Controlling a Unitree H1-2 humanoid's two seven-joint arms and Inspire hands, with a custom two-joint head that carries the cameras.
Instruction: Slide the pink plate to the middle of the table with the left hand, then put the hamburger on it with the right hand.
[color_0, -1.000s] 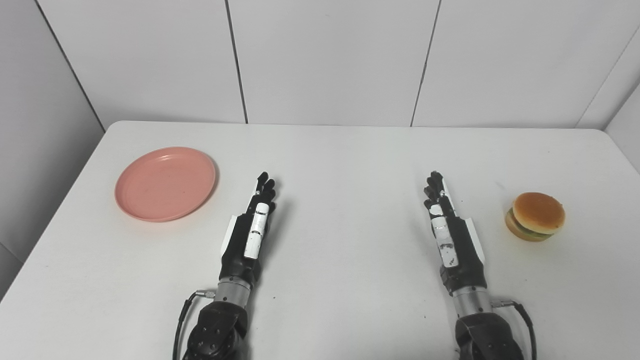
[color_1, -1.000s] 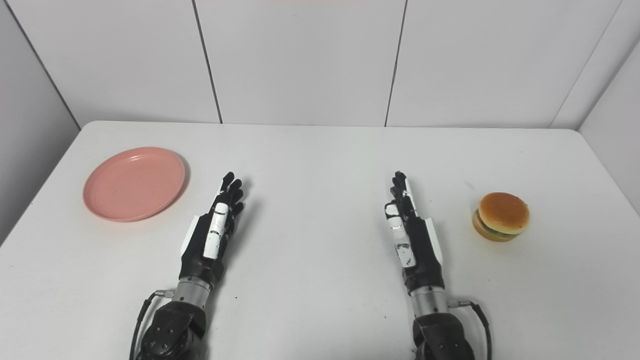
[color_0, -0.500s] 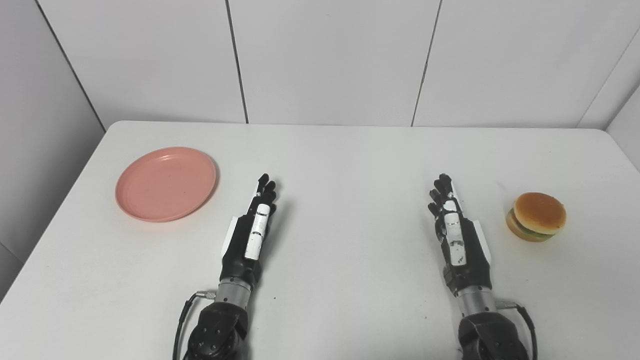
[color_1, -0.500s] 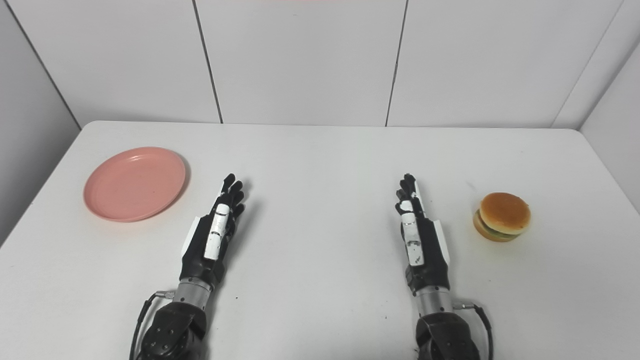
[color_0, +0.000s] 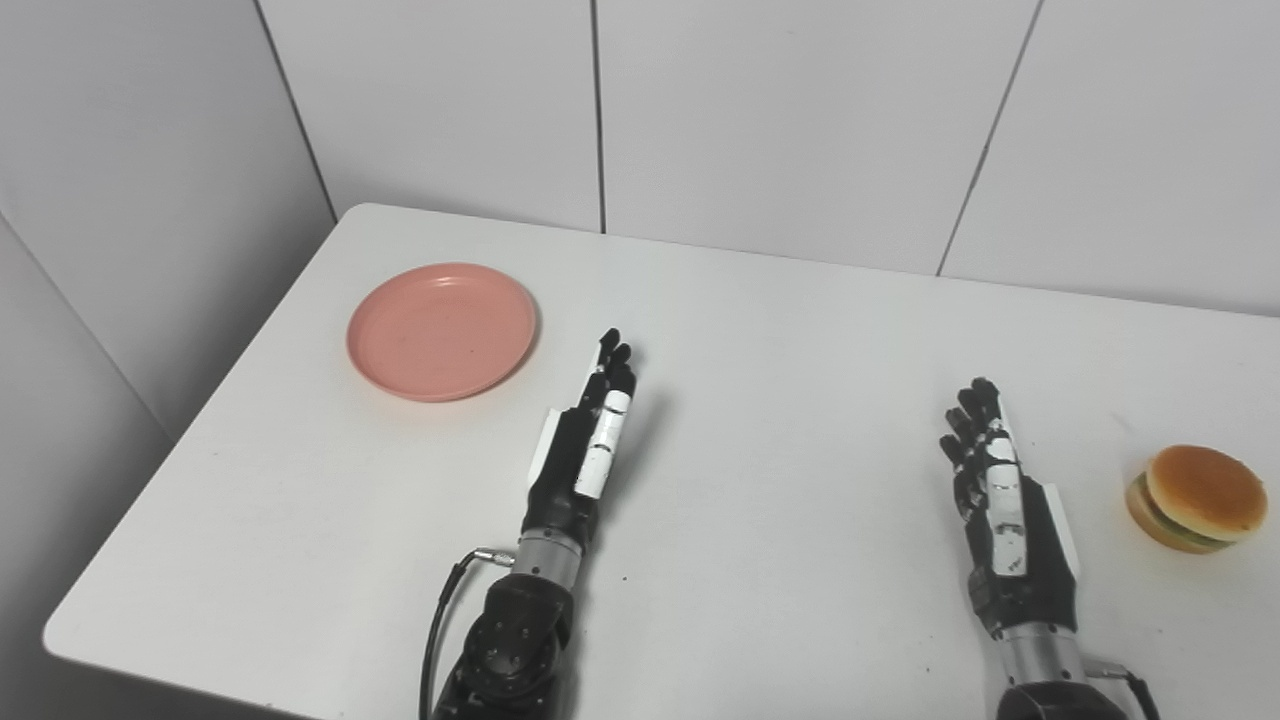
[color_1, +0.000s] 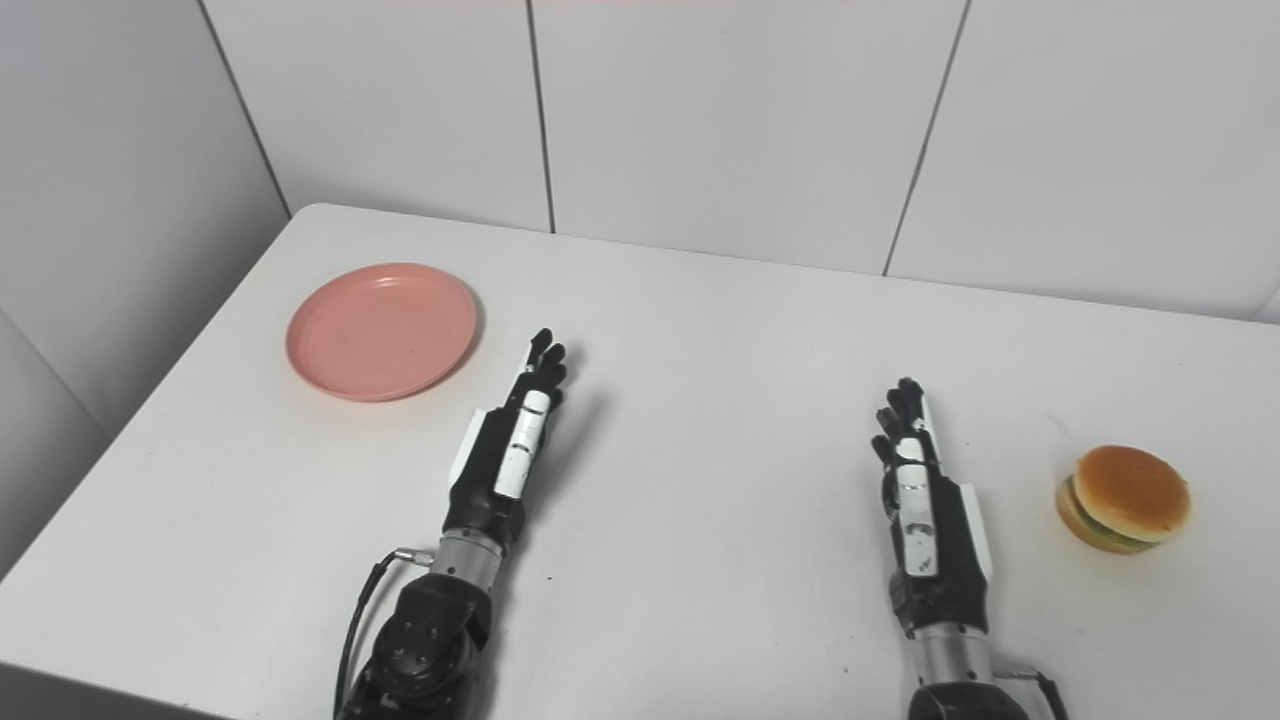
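White table (color_0: 780, 330): rectangular top set against a grey panelled wall (color_0: 780, 120), far left corner and left edge in view, right edge cut off by the frame.

Left hand (color_0: 585, 440): lies over the near-left part of the surface, fingers straight and held together, pointing toward the far edge. It holds nothing. Fingertips are near the plate's right rim but apart from it. Whether the hand rests on the surface or sits just above it cannot be told from these views.

Right hand (color_0: 1005, 480): over the near-right part of the surface, fingers extended and slightly spread, pointing toward the far edge. It holds nothing and stands clear of the hamburger, which is to its right.

Pink plate (color_0: 441, 331): round, shallow, lying flat near the far left corner, close to the left edge. Nothing on it.

Hamburger (color_1: 1124, 497): sits upright on the surface toward the right side, bun top uppermost, a green layer visible between the halves. Well apart from the plate.
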